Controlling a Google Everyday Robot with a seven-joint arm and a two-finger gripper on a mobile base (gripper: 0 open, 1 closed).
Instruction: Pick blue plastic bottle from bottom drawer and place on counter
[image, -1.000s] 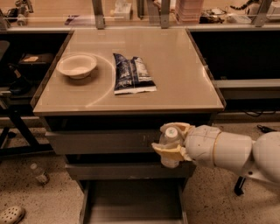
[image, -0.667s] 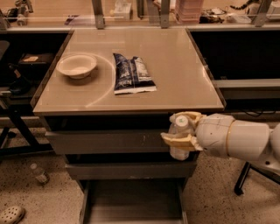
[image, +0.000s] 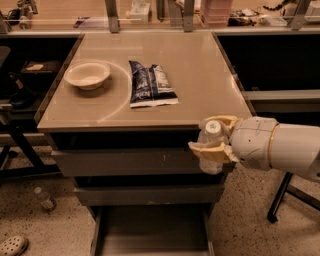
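My gripper (image: 214, 142) is shut on the blue plastic bottle (image: 212, 131), a small clear bottle with a white cap held upright. It hangs in front of the cabinet's right front corner, just below the counter's (image: 200, 90) front edge and in front of the top drawer. The white arm comes in from the right. The bottom drawer (image: 150, 232) is pulled open below, with a plain grey floor and nothing seen in it.
On the counter lie a beige bowl (image: 87, 74) at the left and a flat dark-blue pouch (image: 150, 84) in the middle. Two closed grey drawers (image: 130, 162) sit above the open one. A bottle (image: 44, 198) and a shoe (image: 12, 245) lie on the floor at left.
The gripper with the bottle has moved to the right and slightly upward, from in front of the top drawer towards the counter's right front corner.
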